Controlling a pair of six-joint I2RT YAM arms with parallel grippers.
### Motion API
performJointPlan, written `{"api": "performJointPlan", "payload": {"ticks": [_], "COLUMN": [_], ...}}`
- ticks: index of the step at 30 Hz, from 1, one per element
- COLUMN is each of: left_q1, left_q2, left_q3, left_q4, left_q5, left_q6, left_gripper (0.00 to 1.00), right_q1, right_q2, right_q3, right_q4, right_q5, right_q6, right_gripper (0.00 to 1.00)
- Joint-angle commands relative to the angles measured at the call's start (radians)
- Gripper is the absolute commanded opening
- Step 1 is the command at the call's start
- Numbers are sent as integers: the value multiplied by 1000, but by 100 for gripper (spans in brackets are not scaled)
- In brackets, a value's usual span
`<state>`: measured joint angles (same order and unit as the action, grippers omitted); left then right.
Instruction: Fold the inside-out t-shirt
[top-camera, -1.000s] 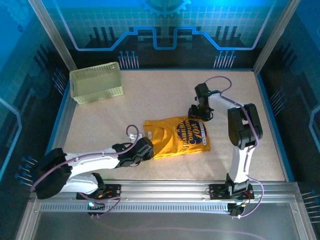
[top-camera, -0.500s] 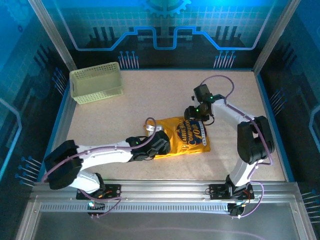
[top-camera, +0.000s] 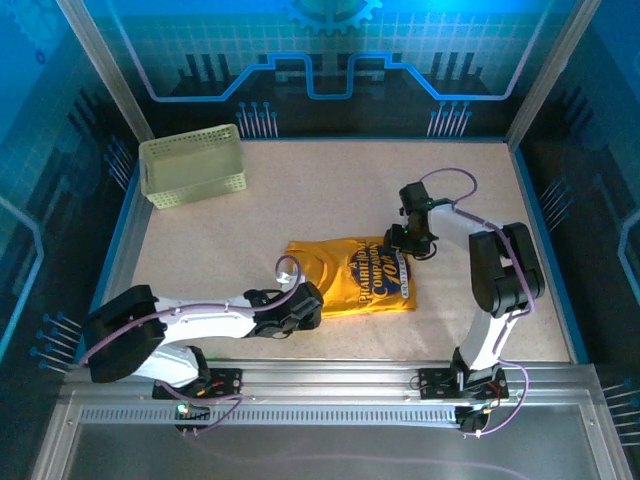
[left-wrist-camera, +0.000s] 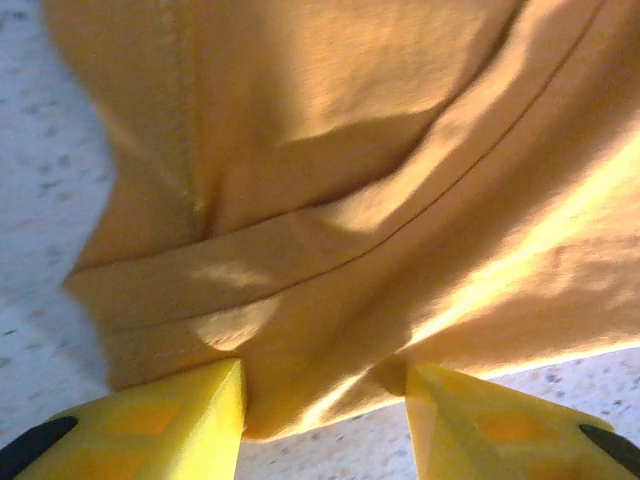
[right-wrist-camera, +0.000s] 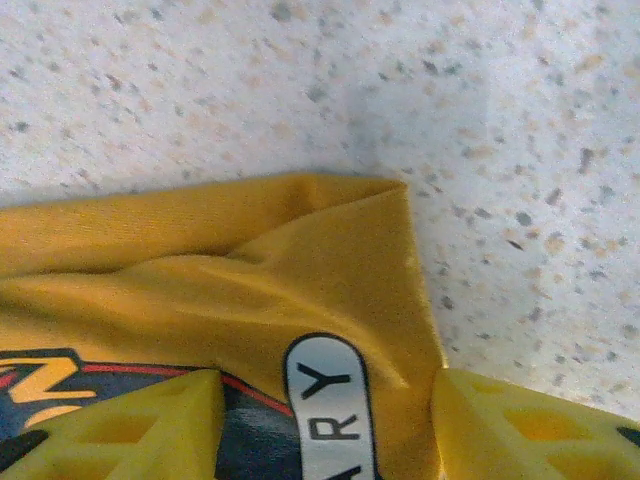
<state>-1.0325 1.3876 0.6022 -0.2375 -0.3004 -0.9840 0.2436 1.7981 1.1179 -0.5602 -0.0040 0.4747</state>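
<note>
The t-shirt lies folded into a mustard-yellow rectangle at the table's middle, and a blue and white print faces up on its right half. My left gripper sits low at the shirt's near left edge. In the left wrist view its yellow fingers stand apart astride a bulge of the shirt's hem, so the left gripper is open. My right gripper is over the far right corner. It is open too, its fingers either side of the flat cloth.
A pale green lattice basket stands at the far left. Blue rails border the speckled table. Both arm bases are bolted at the near edge, and the right arm's elbow rises to the right of the shirt.
The left gripper pushed right into the shirt, then drew back left and nearer; the shirt's left edge now reaches farther left. The right gripper came nearer and right, onto the far right corner.
</note>
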Motion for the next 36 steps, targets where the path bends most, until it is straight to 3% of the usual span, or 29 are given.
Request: {"api": "performJointPlan", "payload": {"ticks": [1,7,10,15,18,22,26,30,33,36], "left_q1": [2,78,104,172,235,335,429,462,464,463], "left_q2": [-35,-34,22,107,162,274,446,616,763,849], "left_q3": [27,110,121,92,108,175,364,663,923,1124], "left_q4": [-69,-39,-13,46,47,86,72,-32,-114,-211], "left_q5": [-49,-25,-1,78,111,166,242,225,270,324], "left_q6": [33,48,15,-20,16,108,215,369,478,526], "left_gripper": [48,50,49,48,48,48,45,46,46,46], "right_q1": [9,70,107,159,134,120,160,276,406,467], "right_q2": [-111,-236,-204,-51,8,-45,-222,-409,-484,-498], "right_q3": [7,-14,-20,37,40,-70,-277,-429,-449,-379], "right_q4": [-17,-46,5,23,-3,4,42,55,62,26], "right_q5": [16,10,-62,-40,-4,33,38,44,61,56], "right_q6": [-39,-67,-60,-26,22,91,217,386,494,499], "right_gripper": [59,61,60,59,57,57,57,59,61,61]}}
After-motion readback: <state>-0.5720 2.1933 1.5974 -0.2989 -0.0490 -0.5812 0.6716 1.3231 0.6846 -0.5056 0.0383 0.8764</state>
